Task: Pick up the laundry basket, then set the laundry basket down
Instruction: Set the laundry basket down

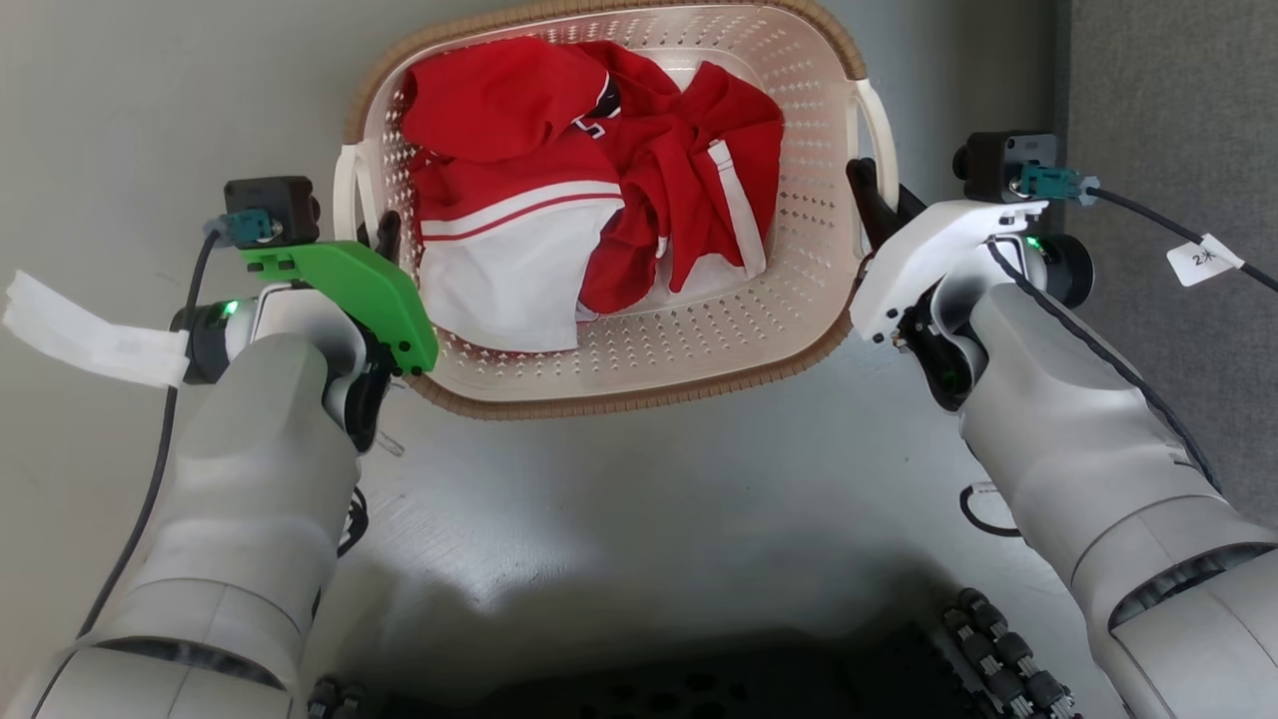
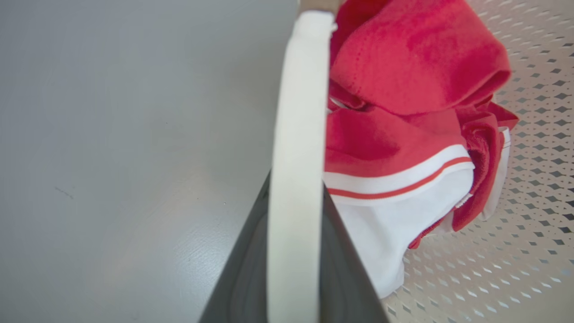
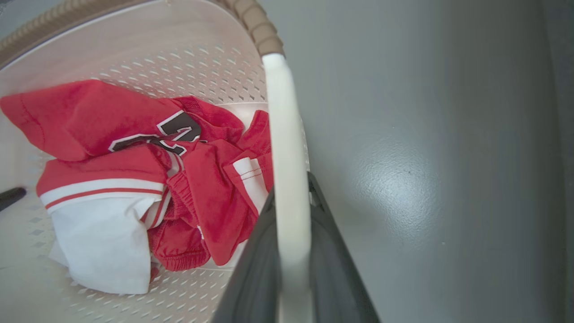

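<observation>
The laundry basket (image 1: 799, 90) is cream-white perforated plastic with a brown woven-look rim, and it holds crumpled red-and-white clothes (image 1: 589, 190). My left gripper (image 1: 375, 228) is shut on the basket's left loop handle (image 1: 344, 190). In the left wrist view that white handle (image 2: 296, 134) runs between the dark fingers (image 2: 242, 278). My right gripper (image 1: 867, 188) is shut on the right loop handle (image 1: 881, 125). The right wrist view shows this handle (image 3: 287, 148) pinched between the fingers (image 3: 334, 264). I cannot tell whether the basket rests on the floor or hangs above it.
Smooth grey floor (image 1: 639, 499) surrounds the basket. A darker carpet strip (image 1: 1168, 90) runs along the right side. My dark wheeled base (image 1: 699, 689) shows at the bottom edge. Cables with a white tag (image 1: 1203, 262) trail from the wrist cameras.
</observation>
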Controlling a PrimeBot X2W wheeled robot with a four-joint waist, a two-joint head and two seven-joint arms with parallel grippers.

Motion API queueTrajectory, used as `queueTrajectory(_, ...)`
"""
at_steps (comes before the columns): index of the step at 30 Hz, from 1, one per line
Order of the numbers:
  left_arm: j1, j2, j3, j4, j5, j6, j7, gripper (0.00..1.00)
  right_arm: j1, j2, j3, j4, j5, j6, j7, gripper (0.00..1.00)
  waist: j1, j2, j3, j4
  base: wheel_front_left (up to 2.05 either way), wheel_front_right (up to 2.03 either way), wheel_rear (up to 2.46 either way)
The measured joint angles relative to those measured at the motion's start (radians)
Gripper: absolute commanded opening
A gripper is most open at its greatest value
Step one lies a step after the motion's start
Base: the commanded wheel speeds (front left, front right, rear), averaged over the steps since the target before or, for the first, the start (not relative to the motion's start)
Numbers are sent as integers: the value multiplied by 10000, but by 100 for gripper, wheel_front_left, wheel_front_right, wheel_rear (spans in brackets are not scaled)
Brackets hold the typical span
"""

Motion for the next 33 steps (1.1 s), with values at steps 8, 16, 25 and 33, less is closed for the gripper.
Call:
queueTrajectory(8,-65,-6,-29,109,2,-2,-44,0,-9,19,2,56,27,4,-13,0,0,0,100,18,0,0,0)
queueTrajectory(16,-75,-21,-81,209,2,-2,-52,0,-10,46,13,192,36,84,-13,0,0,0,120,21,0,0,0)
queueTrajectory(25,-153,-25,-94,257,2,-10,-50,0,-59,52,36,245,48,90,-13,0,-1,0,177,38,0,0,0)
queueTrajectory(33,-183,-33,-107,284,2,-21,-36,0,-97,56,79,307,73,94,-13,0,-1,0,146,55,0,0,0)
